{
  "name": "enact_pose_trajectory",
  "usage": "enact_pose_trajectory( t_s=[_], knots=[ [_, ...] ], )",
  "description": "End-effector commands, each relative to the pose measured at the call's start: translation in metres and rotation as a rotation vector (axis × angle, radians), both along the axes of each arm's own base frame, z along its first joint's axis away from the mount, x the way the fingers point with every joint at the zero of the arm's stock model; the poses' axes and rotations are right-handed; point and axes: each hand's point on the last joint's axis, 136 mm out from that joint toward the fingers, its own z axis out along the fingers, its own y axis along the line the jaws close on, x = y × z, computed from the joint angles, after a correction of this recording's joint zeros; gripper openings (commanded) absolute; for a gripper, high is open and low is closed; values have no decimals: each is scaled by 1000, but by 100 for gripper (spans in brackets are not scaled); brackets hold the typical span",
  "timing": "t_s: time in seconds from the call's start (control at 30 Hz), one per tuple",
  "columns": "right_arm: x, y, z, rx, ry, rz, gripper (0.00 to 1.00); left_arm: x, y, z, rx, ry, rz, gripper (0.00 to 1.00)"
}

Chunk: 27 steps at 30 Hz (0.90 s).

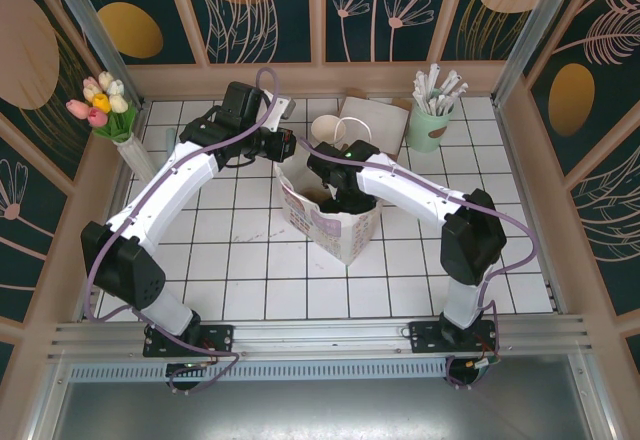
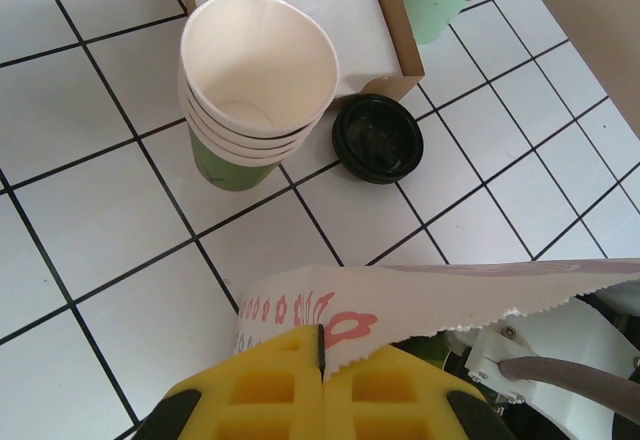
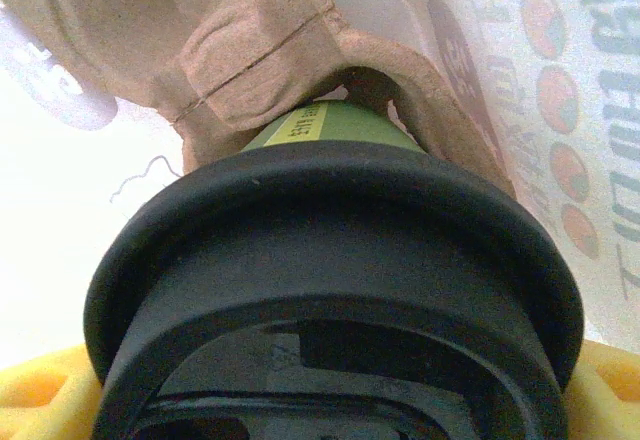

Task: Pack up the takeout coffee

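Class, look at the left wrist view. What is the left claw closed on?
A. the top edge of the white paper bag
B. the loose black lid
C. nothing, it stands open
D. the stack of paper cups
A: the left claw is pinched shut on the serrated rim of the paper bag, while the black lid and the stack of cups sit apart from it on the tiles.
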Motion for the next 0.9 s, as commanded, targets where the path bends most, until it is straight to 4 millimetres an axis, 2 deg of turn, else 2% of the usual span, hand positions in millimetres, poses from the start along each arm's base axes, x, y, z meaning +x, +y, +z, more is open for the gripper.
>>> enact_pose_trajectory(
  t_s=[0.0, 0.33, 0.87],
  knots=[
    [0, 4, 2, 33, 8, 12, 54, 8, -1, 11, -22, -24, 12, 0],
    [-6, -3, -11, 1, 38, 16, 54, 9, -1, 13, -22, -26, 11, 0],
    [-4, -5, -17, -14, 41, 17, 54, 13, -4, 9, -24, -30, 3, 0]
  ],
)
